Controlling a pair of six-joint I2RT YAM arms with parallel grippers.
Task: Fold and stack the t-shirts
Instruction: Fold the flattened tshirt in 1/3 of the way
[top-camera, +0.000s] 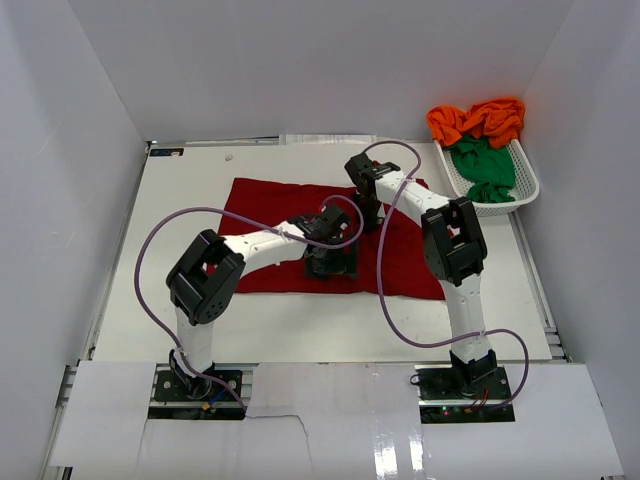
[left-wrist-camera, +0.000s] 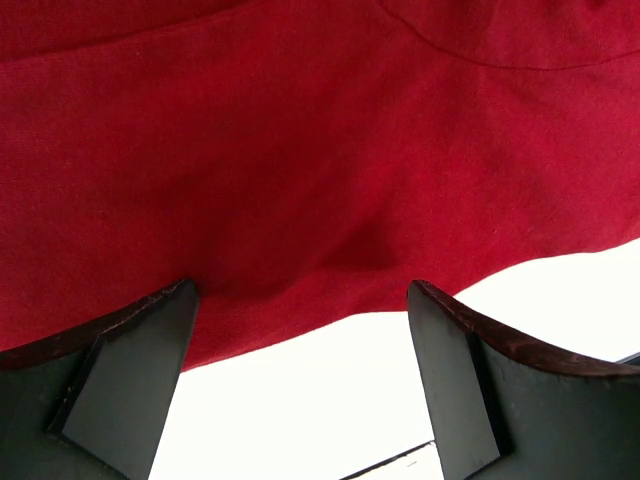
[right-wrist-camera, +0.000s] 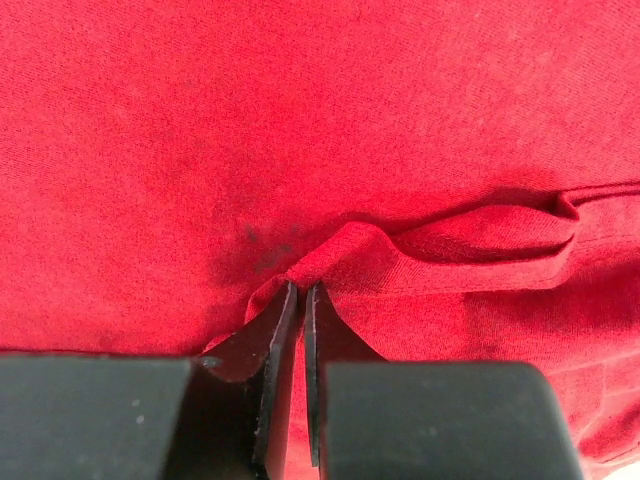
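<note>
A dark red t-shirt (top-camera: 275, 215) lies spread flat on the white table. My left gripper (top-camera: 330, 262) hovers at its near hem, jaws open wide, with the red hem (left-wrist-camera: 300, 200) and bare table between the fingers (left-wrist-camera: 150, 370). My right gripper (top-camera: 367, 215) presses down on the shirt's middle right part. Its jaws are shut on a pinched ridge of the red fabric (right-wrist-camera: 330, 255), and a small fold (right-wrist-camera: 480, 235) rises just beside the tips (right-wrist-camera: 302, 292). An orange t-shirt (top-camera: 478, 120) and a green t-shirt (top-camera: 482, 165) lie bunched in the basket.
The white lattice basket (top-camera: 520, 195) stands at the table's far right corner. White walls close in on three sides. The table's near edge (top-camera: 320, 360) runs just before the arm bases, and purple cables loop over both arms.
</note>
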